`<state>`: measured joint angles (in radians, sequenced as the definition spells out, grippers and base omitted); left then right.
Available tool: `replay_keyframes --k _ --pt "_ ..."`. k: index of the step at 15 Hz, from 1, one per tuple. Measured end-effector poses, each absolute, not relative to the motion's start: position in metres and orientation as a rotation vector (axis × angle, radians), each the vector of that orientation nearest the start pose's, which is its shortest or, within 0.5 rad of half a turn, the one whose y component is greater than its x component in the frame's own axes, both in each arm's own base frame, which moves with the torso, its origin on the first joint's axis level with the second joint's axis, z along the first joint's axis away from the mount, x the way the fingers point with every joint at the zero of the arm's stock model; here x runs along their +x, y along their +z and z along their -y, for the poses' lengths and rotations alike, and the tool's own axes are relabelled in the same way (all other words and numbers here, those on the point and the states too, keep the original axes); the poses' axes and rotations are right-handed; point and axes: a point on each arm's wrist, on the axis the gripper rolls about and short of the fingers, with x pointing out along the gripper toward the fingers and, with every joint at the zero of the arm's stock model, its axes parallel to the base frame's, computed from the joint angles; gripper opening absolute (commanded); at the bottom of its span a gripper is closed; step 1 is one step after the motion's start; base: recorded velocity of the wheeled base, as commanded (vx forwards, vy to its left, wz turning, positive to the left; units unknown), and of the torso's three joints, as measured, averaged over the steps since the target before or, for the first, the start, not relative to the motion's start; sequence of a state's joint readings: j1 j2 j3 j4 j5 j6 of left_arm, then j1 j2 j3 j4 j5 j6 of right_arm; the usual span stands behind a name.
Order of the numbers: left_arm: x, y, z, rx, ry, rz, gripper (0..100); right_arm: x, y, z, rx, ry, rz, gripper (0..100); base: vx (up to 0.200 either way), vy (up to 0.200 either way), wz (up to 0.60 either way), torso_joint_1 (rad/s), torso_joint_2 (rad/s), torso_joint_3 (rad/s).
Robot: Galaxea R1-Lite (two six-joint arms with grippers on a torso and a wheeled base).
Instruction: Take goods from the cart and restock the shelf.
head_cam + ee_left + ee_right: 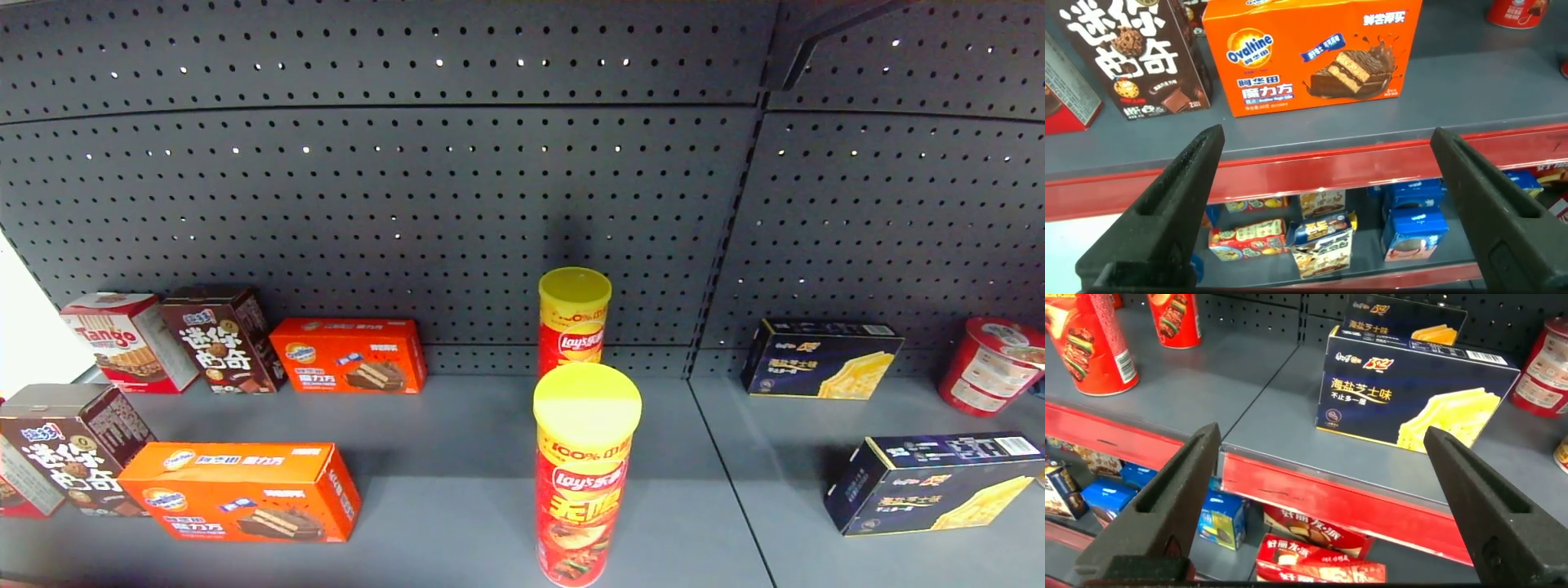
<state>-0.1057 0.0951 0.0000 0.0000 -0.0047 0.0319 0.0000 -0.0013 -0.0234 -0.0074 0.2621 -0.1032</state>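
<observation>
1. Left gripper (1324,137) spread wide, empty, facing orange box (1310,53) on shelf (457,457).
2. Right gripper (1321,433) wide, empty, facing blue box (1413,396).
3. Front can (584,482) and rear can (573,322) upright mid-shelf, apart.

A dark grey perforated metal back panel (408,204) stands behind the grey metal shelf board (457,457). A vertical seam (729,245) divides both into two bays. A red front strip (1323,167) edges the board. Light shows through some holes.
</observation>
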Motion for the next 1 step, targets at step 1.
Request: replay_keyframes --k 1 --pt "-0.0155 0.0773 -0.0015 0.037 -0.111 -0.093 100 -0.0255 0.0825 -0.0059 -0.107 0.261 0.045 100 0.0 0.0 0.0 0.0 0.0 0.0"
